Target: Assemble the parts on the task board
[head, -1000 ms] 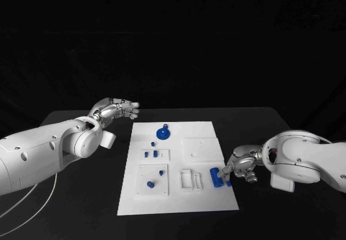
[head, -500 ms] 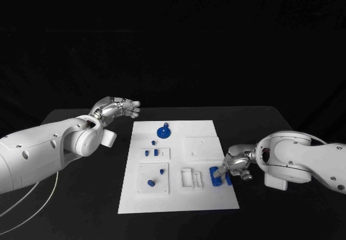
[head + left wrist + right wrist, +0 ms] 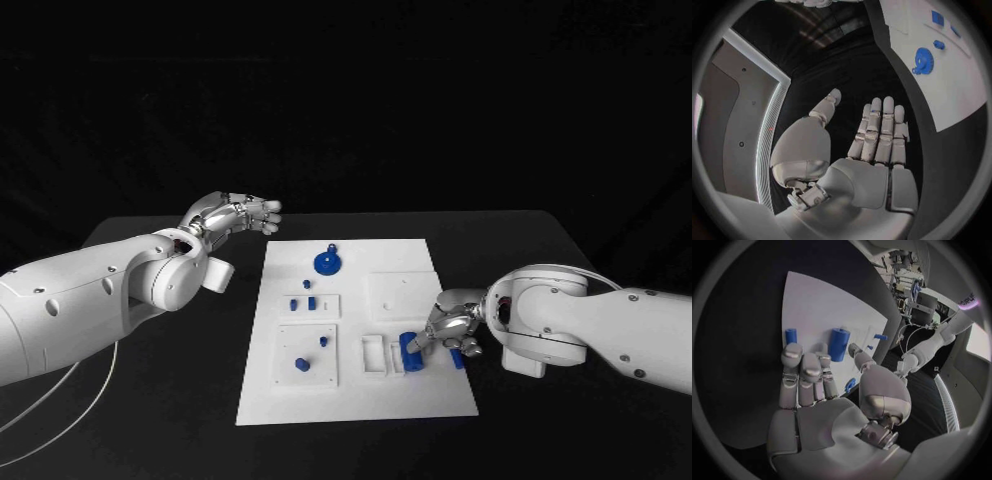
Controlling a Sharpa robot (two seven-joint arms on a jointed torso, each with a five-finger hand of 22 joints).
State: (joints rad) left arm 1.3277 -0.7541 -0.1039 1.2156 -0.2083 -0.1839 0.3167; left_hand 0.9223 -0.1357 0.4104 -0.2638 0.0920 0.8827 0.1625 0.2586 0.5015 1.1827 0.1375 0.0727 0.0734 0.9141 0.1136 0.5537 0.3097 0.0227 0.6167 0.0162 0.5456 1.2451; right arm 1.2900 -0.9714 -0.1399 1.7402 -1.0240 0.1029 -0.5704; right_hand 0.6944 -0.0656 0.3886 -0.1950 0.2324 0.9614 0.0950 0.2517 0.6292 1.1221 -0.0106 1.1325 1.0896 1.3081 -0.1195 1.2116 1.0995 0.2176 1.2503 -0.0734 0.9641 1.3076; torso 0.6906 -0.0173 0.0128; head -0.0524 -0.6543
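The white board (image 3: 355, 330) was a flat matte plate. At its four o'clock edge a smooth blue cylinder (image 3: 408, 352) lay under my right hand (image 3: 450, 335), whose curled fingers rested together, gripping nothing. My left hand (image 3: 235, 214) hovered empty, fingers straight, at ten o'clock.
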